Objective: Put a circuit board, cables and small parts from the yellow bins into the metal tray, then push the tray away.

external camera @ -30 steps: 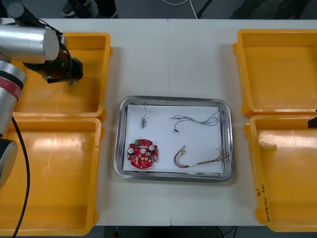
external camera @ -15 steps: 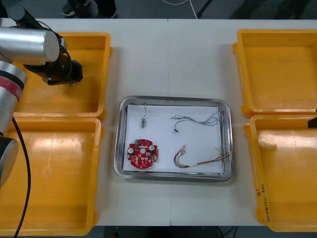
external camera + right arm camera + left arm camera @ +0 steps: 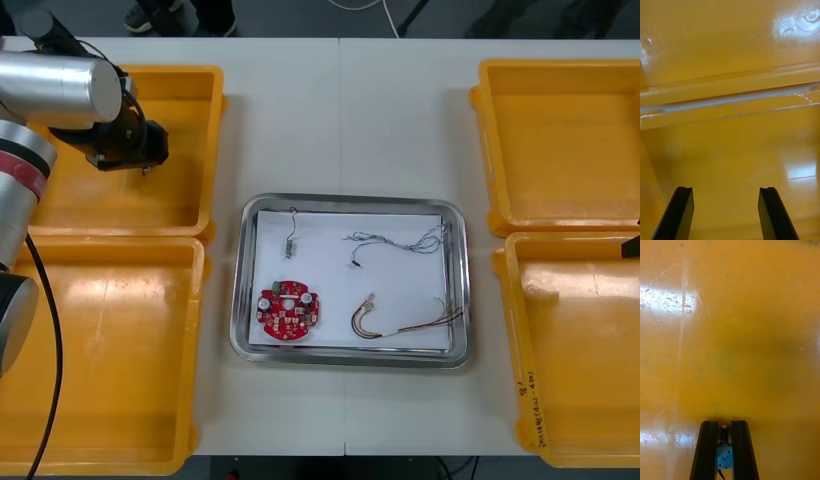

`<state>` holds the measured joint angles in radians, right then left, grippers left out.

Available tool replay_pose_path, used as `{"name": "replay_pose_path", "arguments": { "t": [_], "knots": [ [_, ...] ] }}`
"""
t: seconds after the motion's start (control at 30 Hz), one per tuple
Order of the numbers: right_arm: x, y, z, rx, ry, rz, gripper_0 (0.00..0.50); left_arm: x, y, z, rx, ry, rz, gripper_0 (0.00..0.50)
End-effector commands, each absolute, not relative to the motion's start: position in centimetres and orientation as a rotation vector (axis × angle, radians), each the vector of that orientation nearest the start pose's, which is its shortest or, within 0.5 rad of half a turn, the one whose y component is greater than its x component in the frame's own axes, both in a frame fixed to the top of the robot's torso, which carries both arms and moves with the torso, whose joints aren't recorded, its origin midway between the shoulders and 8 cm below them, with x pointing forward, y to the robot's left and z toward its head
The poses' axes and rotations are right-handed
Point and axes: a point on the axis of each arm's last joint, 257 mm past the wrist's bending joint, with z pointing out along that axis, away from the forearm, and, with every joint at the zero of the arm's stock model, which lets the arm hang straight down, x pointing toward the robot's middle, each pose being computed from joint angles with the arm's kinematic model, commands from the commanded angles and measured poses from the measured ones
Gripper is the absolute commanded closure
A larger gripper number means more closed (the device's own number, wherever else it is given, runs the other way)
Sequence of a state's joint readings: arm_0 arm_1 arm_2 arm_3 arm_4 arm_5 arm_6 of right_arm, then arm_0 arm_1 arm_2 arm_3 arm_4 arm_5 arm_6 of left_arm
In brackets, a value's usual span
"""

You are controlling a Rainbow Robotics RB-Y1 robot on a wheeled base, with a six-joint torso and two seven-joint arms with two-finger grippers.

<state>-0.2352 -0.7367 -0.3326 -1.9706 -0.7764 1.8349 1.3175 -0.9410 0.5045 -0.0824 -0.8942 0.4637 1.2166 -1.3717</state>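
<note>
Yellow bin (image 3: 185,110) holds left hand (image 3: 724,422), clamped on small metal part (image 3: 724,458); right hand (image 3: 725,188) spread wide.

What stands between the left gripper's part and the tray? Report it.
Only the bin wall on the tray side stands in the way. The left gripper, shut on a small metal part, is inside the far left bin, so the part must go over that wall. Beyond it, nothing visible lies on the table before the tray.
</note>
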Motion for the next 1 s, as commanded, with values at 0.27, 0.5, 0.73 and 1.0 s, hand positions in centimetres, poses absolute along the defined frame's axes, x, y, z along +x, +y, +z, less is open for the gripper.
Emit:
{"name": "replay_pose_path", "arguments": {
  "t": [0.27,0.5,0.73,1.0],
  "knots": [
    [40.9,-40.9,-17.0,0.248,2.64,0.054,0.0,64.0,28.4,-11.5,-0.23,2.498,-0.129,0.5],
    [40.9,-40.8,-16.9,0.249,2.639,0.054,0.0,62.4,27.4,-8.5,-0.295,2.496,-0.171,0.5],
    [40.9,-40.9,-16.9,0.251,2.639,0.054,0.0,59.8,25.5,-6.4,-0.363,2.524,-0.207,0.5],
    [40.9,-40.9,-16.9,0.258,2.638,0.056,0.0,56.2,22.9,-6.1,-0.396,2.59,-0.15,0.5]
  ]
}}
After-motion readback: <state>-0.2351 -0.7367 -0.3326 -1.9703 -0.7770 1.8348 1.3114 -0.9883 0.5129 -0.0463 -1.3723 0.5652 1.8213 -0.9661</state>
